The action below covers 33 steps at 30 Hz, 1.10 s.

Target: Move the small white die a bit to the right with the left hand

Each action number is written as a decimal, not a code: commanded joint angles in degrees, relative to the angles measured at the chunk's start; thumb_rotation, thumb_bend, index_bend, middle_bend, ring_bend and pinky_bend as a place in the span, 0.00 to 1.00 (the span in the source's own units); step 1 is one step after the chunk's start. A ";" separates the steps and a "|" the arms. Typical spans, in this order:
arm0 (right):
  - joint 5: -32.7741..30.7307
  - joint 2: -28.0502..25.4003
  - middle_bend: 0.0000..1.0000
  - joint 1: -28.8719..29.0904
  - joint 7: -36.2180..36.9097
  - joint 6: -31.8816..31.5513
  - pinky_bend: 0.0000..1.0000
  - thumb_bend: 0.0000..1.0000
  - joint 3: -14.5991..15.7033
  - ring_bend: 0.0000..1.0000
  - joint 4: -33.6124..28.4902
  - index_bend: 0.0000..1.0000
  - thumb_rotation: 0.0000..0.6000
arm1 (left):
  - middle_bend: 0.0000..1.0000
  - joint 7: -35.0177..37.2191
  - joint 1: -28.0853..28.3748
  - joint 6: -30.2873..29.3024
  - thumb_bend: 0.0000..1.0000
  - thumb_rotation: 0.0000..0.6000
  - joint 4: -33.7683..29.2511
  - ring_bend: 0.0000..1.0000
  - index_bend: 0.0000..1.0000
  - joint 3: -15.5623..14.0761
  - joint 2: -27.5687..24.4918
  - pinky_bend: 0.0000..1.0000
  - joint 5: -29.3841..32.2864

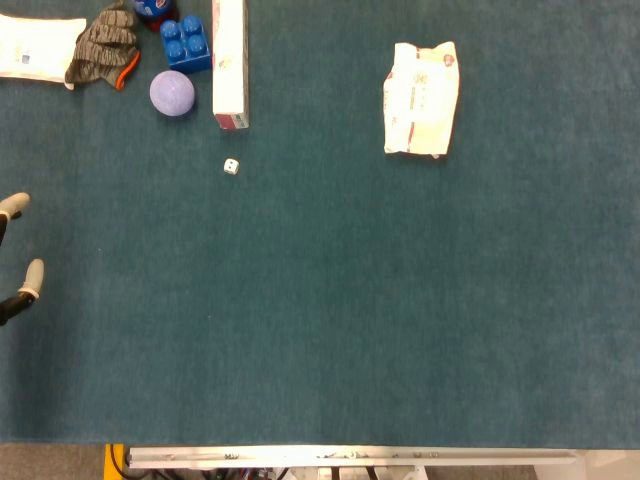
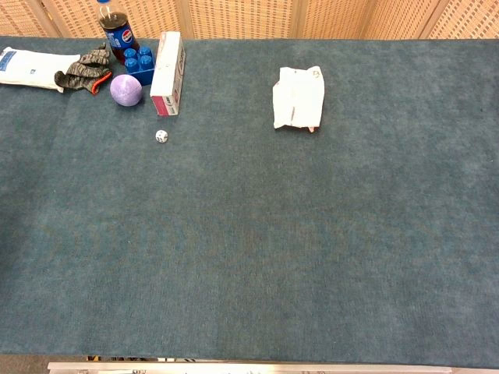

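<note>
Well apart, white die [image 1: 231, 167], left hand fingers [image 1: 16, 205] at table edge

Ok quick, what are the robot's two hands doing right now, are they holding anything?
Left hand: only fingertips show at the table's left edge, apart, holding nothing; open, away from the small white die.
Right hand: not in view.

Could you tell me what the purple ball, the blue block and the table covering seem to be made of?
Purple ball: probably soft foam or rubber, judging by its matte, faintly speckled surface without glare.
Blue block: likely hard moulded plastic, being glossy with raised round studs.
Table covering: looks like felt or short-pile fabric, teal, dull and finely mottled.
</note>
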State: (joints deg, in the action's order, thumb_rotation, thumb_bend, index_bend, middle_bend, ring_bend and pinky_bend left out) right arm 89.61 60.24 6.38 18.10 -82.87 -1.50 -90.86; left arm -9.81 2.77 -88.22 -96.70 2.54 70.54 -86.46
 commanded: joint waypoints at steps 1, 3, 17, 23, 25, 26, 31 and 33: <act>-0.08 0.07 0.44 0.09 -0.01 0.13 0.32 0.41 -0.06 0.38 0.07 0.30 1.00 | 0.33 -0.08 0.08 0.23 0.33 1.00 -0.17 0.27 0.20 -0.01 -0.11 0.22 0.20; -0.11 0.08 0.44 0.16 -0.01 0.18 0.32 0.41 -0.13 0.38 0.08 0.30 1.00 | 0.33 -0.09 0.13 0.31 0.33 1.00 -0.32 0.27 0.20 0.01 -0.17 0.22 0.27; -0.51 -0.28 0.44 0.35 -0.91 -0.29 0.32 0.41 -0.94 0.38 -0.39 0.30 1.00 | 0.33 2.62 1.50 2.00 0.33 1.00 -0.81 0.27 0.20 -0.10 -1.12 0.22 -0.85; -2.47 -0.21 0.44 1.22 -3.06 0.20 0.32 0.41 -2.69 0.38 -1.65 0.30 1.00 | 0.62 9.27 5.92 8.49 0.33 1.00 -2.41 0.51 0.20 -0.05 -4.03 0.61 -2.59; -2.84 -0.18 0.44 1.63 -3.77 0.53 0.32 0.41 -3.14 0.38 -2.09 0.30 1.00 | 0.78 11.93 8.31 12.34 0.33 1.00 -2.75 0.67 0.20 0.02 -5.26 0.76 -2.72; -2.94 -0.19 0.44 1.81 -4.02 0.69 0.32 0.41 -3.29 0.38 -2.24 0.30 1.00 | 0.81 12.76 9.41 14.23 0.33 1.00 -2.87 0.71 0.19 0.13 -5.78 0.80 -2.41; -3.09 -0.47 0.44 2.26 -4.82 1.05 0.32 0.41 -3.66 0.38 -2.92 0.30 1.00 | 0.98 16.73 16.59 27.48 0.42 1.00 -4.62 0.92 0.12 0.28 -9.16 0.97 0.21; -3.23 -0.54 0.44 2.15 -4.97 0.88 0.32 0.41 -3.71 0.38 -3.09 0.30 1.00 | 0.99 17.21 19.02 31.51 0.50 1.00 -4.81 0.96 0.09 0.58 -9.70 1.00 1.29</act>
State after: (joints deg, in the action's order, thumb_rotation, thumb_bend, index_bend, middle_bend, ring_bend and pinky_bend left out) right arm 86.38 59.72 8.53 13.15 -81.97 -5.19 -93.93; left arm 4.93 17.13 -63.14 -100.45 2.77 62.98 -87.03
